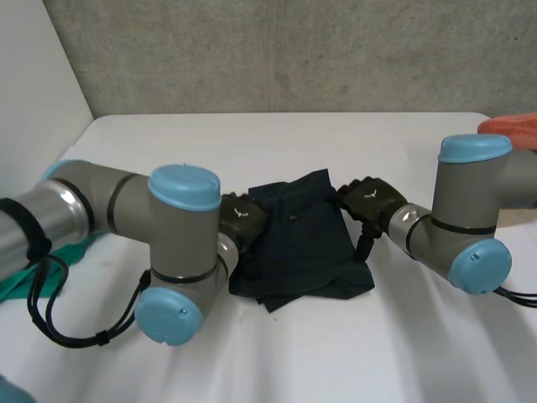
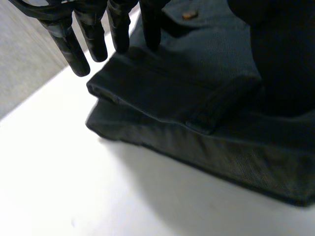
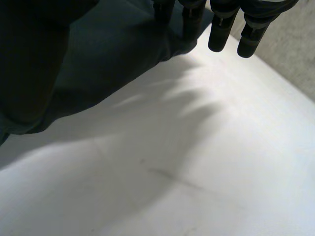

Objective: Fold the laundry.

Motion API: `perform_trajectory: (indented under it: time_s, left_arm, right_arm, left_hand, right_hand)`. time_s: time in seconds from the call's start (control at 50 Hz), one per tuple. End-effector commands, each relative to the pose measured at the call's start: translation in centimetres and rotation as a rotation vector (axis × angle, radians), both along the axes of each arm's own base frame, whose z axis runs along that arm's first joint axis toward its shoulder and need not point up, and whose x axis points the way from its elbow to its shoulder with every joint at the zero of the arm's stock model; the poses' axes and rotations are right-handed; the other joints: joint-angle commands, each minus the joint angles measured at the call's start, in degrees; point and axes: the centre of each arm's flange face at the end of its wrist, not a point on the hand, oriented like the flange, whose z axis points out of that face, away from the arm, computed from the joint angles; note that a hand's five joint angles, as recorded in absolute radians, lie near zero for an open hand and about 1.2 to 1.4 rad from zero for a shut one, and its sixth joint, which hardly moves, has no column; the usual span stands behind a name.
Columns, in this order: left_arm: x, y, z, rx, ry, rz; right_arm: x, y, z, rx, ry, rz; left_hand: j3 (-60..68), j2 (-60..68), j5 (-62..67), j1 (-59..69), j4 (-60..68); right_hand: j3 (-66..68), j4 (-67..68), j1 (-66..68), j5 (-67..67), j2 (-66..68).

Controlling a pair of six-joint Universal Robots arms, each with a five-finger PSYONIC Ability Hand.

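Matt, perhaps finely ribbed cloth [image 2: 206, 98].

White table [image 1: 294, 143] bears dark garment [image 1: 302, 243] (folded).

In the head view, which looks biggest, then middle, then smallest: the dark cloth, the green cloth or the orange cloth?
Largest: dark cloth.
Next: green cloth.
Smallest: orange cloth.
The green and orange ones are both cut off at the view's edge, so their order is unsure.
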Motion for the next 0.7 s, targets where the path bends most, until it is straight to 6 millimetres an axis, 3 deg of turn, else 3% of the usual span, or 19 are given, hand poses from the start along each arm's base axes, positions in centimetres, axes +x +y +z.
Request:
perform_trajectory:
  time_s: [0.02,0.12,0.16,0.22,0.3,0.44,0.62,0.7]
  left_arm:
    - [0.0,-0.5,6.6,-0.135,0.129,-0.004]
    - [-0.2,-0.4,11.9,-0.264,0.263,-0.087]
    - [-0.1,-0.6,13.4,-0.285,0.302,-0.159]
    - [-0.2,-0.4,14.2,-0.272,0.342,-0.259]
    - [-0.3,0.4,14.7,-0.171,0.421,-0.409]
    - [0.1,0.4,14.3,-0.037,0.48,-0.466]
    - [-0.2,0.6,13.3,-0.011,0.473,-0.468]
    - [-0.2,0.5,13.2,-0.009,0.471,-0.466]
  right_arm:
    - [0.7,2.4,4.9,-0.162,-0.043,0.023]
    - [0.2,4.8,5.4,-0.256,-0.074,0.002]
    - [0.6,7.2,5.5,-0.296,-0.099,0.038]
    - [0.7,9.8,3.8,-0.3,-0.108,0.08]
    - [0.3,11.6,1.5,-0.283,-0.104,0.1]
    - [0.7,12.1,-2.3,-0.245,-0.089,0.137]
    - [1.7,10.4,-4.0,-0.285,-0.098,0.135]
    - [2.1,9.7,-4.0,-0.323,-0.116,0.132]
  left_hand:
    - [-1.21,-1.6,-2.57,-1.07,-1.45]
    - [0.97,0.58,-0.39,1.11,0.73]
    - [2.32,1.93,0.96,2.46,2.08]
    - [2.33,1.94,0.96,2.47,2.08]
    - [3.0,2.61,1.64,3.14,2.76]
    - [3.0,2.61,1.64,3.14,2.76]
    - [2.83,2.44,1.47,2.97,2.59]
    - [3.0,2.61,1.64,3.14,2.76]
  right_hand:
    - [-2.0,-2.21,-0.33,-2.71,-0.22]
    - [-2.0,-2.21,-0.33,-2.71,-0.22]
    - [-2.0,-2.21,-0.33,-2.71,-0.22]
    - [-2.0,-2.21,-0.33,-2.71,-0.22]
    - [-2.0,-2.21,-0.33,-2.71,-0.22]
    - [-2.0,-2.21,-0.33,-2.71,-0.22]
    - [-1.93,-2.14,-0.26,-2.64,-0.15]
    - [4.47,4.26,6.14,3.76,6.25]
